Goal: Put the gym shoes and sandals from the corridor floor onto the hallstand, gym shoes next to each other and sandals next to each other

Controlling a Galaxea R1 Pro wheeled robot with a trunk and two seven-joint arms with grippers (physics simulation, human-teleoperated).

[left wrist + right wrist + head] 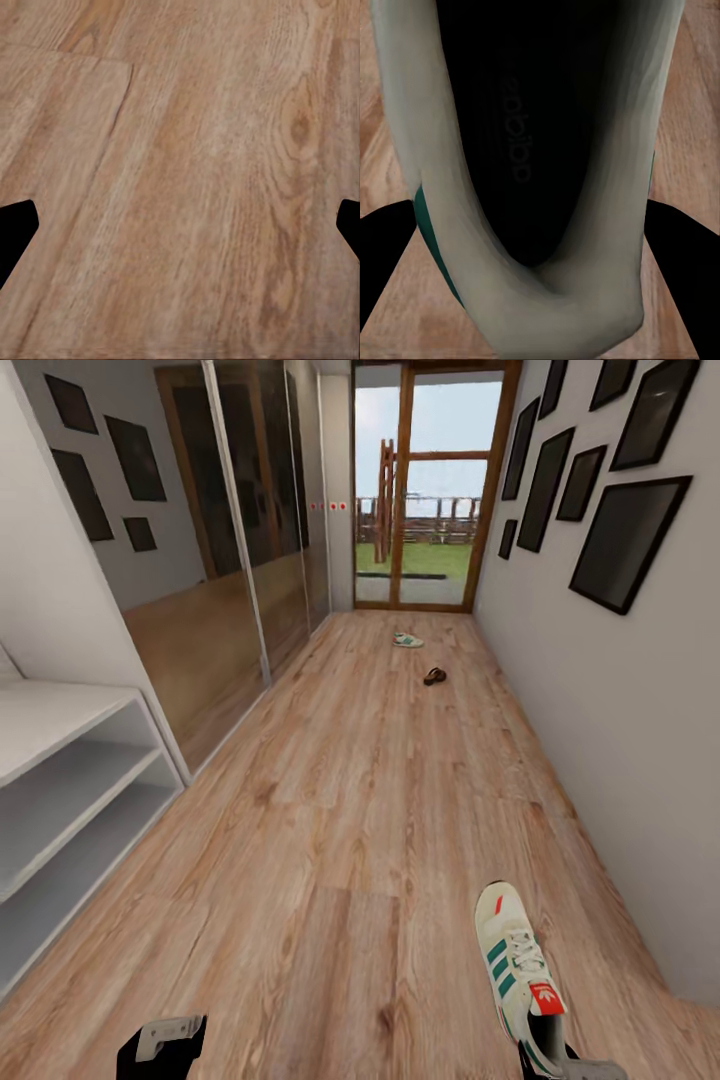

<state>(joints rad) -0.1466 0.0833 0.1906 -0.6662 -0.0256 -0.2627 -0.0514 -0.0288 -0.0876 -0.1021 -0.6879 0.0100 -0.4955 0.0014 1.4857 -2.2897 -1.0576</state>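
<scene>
Right gripper [556,1066] clamps the heel of a white green-striped gym shoe [515,960] above the wood-grain plank floor [340,810]. Left gripper [160,1045] hangs with fingers spread wide, empty.

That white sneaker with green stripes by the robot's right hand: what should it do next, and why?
Probably carry the white green-striped sneaker, whose heel sits between the right gripper fingers, left to the light grey shoe rack, whose shelves look bare.

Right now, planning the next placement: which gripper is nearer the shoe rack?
Left. The left gripper hangs on the shoe rack's side; the right gripper, shut on the sneaker, is across the corridor.
</scene>
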